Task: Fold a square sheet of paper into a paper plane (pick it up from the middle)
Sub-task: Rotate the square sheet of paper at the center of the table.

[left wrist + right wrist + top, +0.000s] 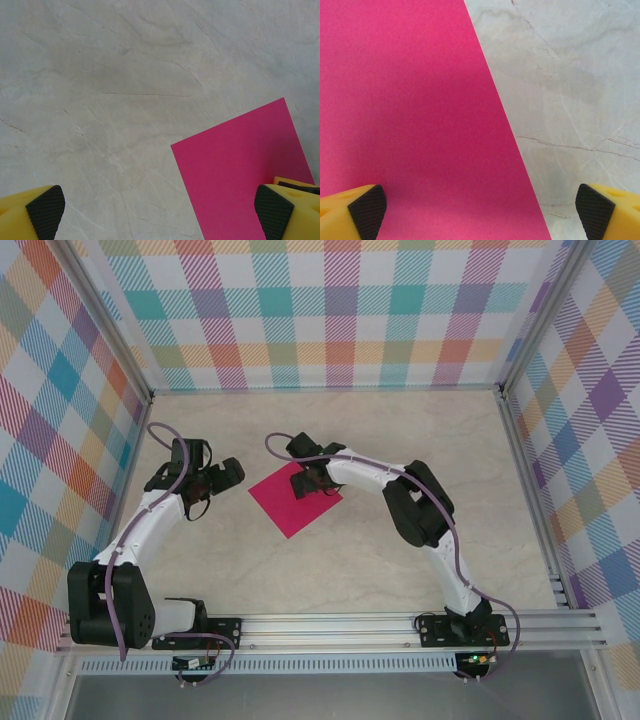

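Observation:
The square sheet of paper [292,502] is magenta-pink and lies flat and uncreased on the marble table, turned like a diamond. My right gripper [308,481] hovers open over the sheet's upper right part. In the right wrist view the sheet [420,125] covers the left side under the gripper [480,216], and its straight edge runs between the wide-apart pads [367,210]. My left gripper [236,473] is open just left of the sheet. In the left wrist view a corner of the sheet [245,175] reaches under the right pad [272,212] of the gripper [160,216]. Nothing is held.
Checkered walls [320,310] enclose the table on the left, back and right. An aluminium rail [330,625] carrying both arm bases runs along the near edge. Bare marble [330,420] stretches behind the sheet and to its right.

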You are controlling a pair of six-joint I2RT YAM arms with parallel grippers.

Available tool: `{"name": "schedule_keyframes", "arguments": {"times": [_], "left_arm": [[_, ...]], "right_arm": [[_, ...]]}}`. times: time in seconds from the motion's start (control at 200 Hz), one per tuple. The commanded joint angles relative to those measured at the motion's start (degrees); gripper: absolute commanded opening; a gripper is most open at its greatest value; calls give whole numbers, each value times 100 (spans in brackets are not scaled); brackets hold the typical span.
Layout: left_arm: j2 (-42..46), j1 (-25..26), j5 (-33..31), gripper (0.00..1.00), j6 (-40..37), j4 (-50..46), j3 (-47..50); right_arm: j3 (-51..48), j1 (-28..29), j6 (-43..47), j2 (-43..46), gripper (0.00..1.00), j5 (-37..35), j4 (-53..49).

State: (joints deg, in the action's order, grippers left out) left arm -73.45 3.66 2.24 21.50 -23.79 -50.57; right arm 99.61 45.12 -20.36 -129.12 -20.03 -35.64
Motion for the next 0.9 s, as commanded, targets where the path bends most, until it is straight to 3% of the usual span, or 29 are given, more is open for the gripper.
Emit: {"name": "schedule_keyframes", "arguments": {"times": [0.0, 0.38, 0.61, 0.75, 0.895], "left_arm": [[-7, 4, 145, 100, 35, -82, -83], [-38, 28, 778, 99, 467, 189, 224], [-128, 143, 916, 98, 670, 270, 432], [-102, 191, 869, 98, 752, 277, 519], [-30, 206, 799, 98, 847, 297, 665]], "right_arm": [[-553, -21, -30, 163, 100, -688, -875], [-3426, -100, -960, 1767, 100, -767, -737], [-2884, -93, -1555, 2345, 100, -675, -799], [-2444, -2, -1725, 2371, 100, -58, -403], [-2238, 32, -1735, 1946, 98, 1042, 231]]}}
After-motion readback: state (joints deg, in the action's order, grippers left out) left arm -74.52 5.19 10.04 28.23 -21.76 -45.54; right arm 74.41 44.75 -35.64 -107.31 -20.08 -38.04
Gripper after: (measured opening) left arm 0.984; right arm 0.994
